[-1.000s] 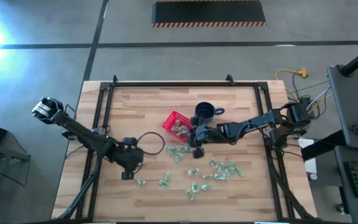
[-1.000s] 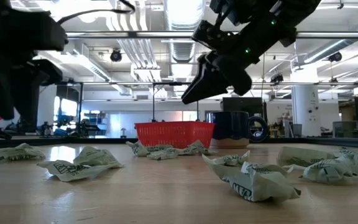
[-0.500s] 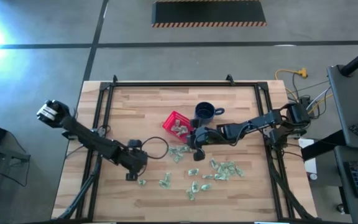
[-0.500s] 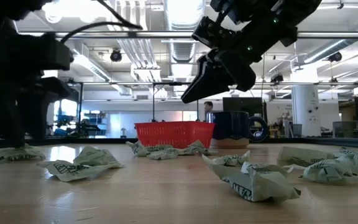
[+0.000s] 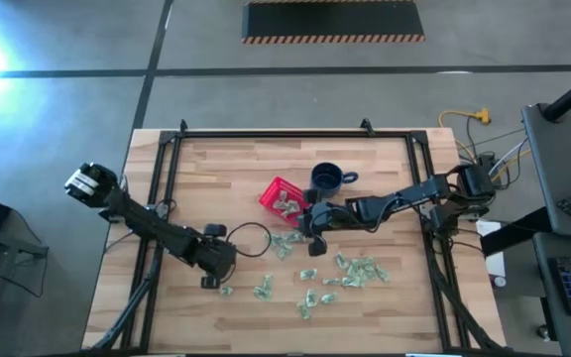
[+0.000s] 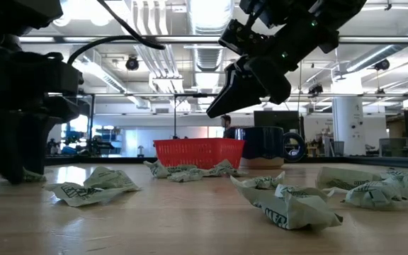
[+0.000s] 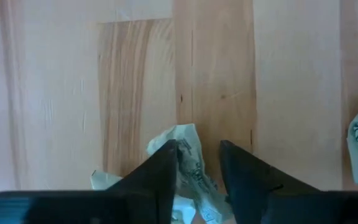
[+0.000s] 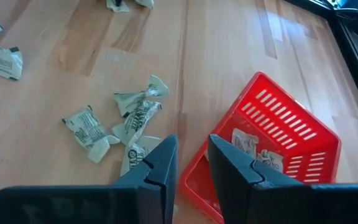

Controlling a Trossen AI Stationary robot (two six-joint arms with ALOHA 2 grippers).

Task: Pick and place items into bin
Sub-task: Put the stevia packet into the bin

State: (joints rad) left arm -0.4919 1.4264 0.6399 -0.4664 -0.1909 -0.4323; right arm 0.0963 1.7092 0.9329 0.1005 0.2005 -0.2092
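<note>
While a few items already lie inside the bin (image 5: 282, 197), the high view shows most of them unplaced: a cluster of items (image 5: 284, 243) just beside the bin, and more scattered well apart from it across the counter (image 5: 385, 169). By this judgement the task is at an early stage. The mug (image 5: 326, 179) stands just beside the bin. The right gripper (image 5: 312, 226) hangs near the bin's edge; the left gripper (image 5: 213, 272) is low, well apart from the bin.

The low view adds height information: the right gripper (image 6: 227, 99) is raised above bin level, while the left arm reaches down to the counter surface.

The left wrist view alone shows the left fingers (image 7: 161, 171) slightly spread, straddling one crumpled item (image 7: 188, 152), not yet pinching it.

The right wrist view alone shows the right fingers (image 8: 160, 165) narrowly spread and empty, with wrapped pieces (image 8: 250, 146) visible in the bin (image 8: 291, 124).
</note>
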